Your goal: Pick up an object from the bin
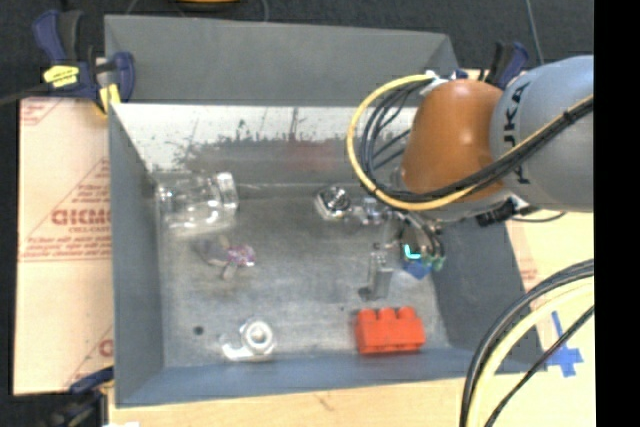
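The red block (390, 330) lies just beyond the jaws toward the bin's (300, 373) near wall, its long axis along that wall; whether they are released or clenched cannot be told.

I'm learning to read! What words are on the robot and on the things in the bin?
"KUKA": sideways on the grey arm, its first letter hard to make out.
Red block, clear cup, white ring: no writing that can be read.
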Motion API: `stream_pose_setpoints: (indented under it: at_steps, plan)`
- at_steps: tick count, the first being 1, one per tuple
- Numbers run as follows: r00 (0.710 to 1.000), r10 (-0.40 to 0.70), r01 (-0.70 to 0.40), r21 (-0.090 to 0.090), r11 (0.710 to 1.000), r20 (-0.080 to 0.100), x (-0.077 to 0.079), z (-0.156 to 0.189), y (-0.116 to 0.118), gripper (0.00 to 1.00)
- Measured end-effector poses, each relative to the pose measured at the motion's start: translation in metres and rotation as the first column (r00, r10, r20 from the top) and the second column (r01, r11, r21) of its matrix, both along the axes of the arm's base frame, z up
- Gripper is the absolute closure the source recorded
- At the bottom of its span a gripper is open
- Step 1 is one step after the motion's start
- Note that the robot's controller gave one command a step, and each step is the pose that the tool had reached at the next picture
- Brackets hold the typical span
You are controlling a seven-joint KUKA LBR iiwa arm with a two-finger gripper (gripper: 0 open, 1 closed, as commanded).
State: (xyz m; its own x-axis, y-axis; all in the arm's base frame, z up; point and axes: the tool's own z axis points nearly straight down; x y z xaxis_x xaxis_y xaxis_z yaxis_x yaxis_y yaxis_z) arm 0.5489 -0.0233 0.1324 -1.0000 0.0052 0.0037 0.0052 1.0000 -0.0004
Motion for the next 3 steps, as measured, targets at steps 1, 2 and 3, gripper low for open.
stream_pose_setpoints:
  at_steps: [1,2,3]
  plan:
    - [0.948,0.318,-0.318,-0.001,0.948,0.001,-0.059,-0.0491,-0.0588,0.0]
    - [0.947,0.321,-0.321,-0.007,0.947,0.02,-0.0536,-0.046,-0.0571,1.0]
    - [0.947,0.322,-0.322,-0.003,0.947,0.013,-0.0557,-0.0469,-0.0567,0.0]
